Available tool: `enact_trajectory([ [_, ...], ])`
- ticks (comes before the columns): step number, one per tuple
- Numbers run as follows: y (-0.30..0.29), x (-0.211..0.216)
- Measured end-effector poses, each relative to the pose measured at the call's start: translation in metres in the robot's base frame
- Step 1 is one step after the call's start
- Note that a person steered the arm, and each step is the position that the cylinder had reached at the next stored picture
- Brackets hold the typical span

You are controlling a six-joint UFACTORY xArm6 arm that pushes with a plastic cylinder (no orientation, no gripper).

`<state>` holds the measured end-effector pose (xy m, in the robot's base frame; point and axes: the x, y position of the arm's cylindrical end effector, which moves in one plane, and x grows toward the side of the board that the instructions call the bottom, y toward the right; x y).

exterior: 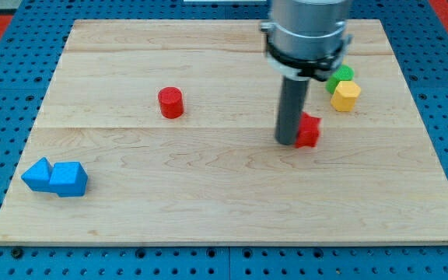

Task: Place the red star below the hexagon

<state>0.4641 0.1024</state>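
— Red star (309,131)?
— Small red block, lying flat on the board, just to the view's right of my tip (288,142) and touching the rod's side. Its left part is hidden behind the rod, so the points are hard to make out.
— Hexagon?
— Yellow hexagon (346,95), flat on the board, upright, toward the view's top and right of my tip, apart from it. The star sits below it and somewhat to the view's left, not touching.
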Motion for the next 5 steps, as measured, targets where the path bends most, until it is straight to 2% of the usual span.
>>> enact_trajectory([
  [1,0.029,-0.012],
  [3,0.034,-0.028],
  [4,0.056,-0.034],
  [5,0.049,-0.036],
])
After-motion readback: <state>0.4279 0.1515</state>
